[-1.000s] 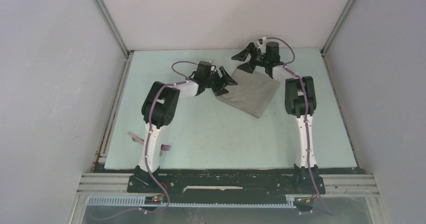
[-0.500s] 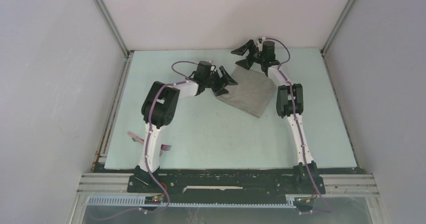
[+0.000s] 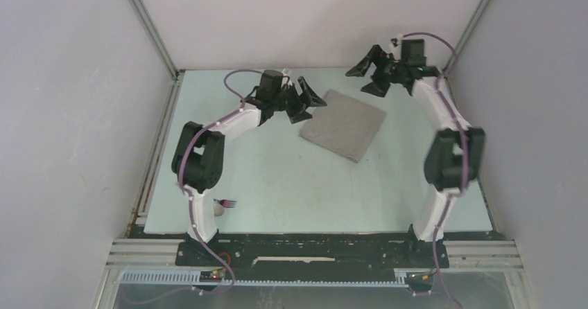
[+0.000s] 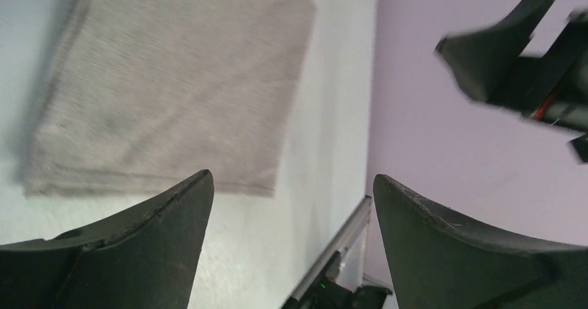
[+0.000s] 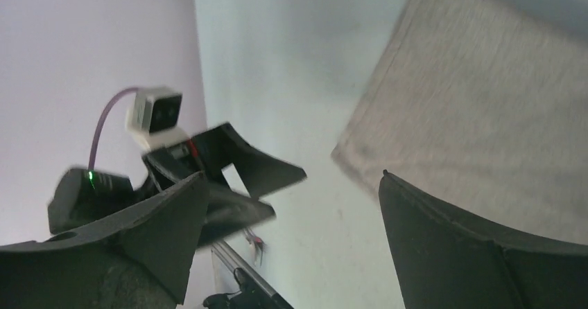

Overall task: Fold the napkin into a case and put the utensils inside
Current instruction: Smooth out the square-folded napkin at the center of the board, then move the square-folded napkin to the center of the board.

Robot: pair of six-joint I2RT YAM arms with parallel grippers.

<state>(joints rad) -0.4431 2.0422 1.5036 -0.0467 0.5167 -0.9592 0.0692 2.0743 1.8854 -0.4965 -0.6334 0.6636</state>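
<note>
Though folded flat and square, light-grey napkin [image 3: 343, 125]; left gripper [image 3: 308, 107], right gripper [image 3: 368, 77] both agape, empty.

The napkin [image 3: 343, 123] beside the left end effector [image 3: 310, 108] is matt, woven cloth. That end effector's fingers [image 4: 139, 253] look like dull black plastic.

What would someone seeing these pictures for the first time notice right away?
The grey napkin lies flat toward the far side of the pale table. The left gripper and right gripper hang open on either side of its far corner, holding nothing. A fork shows beside the left arm's base at the near edge.
</note>
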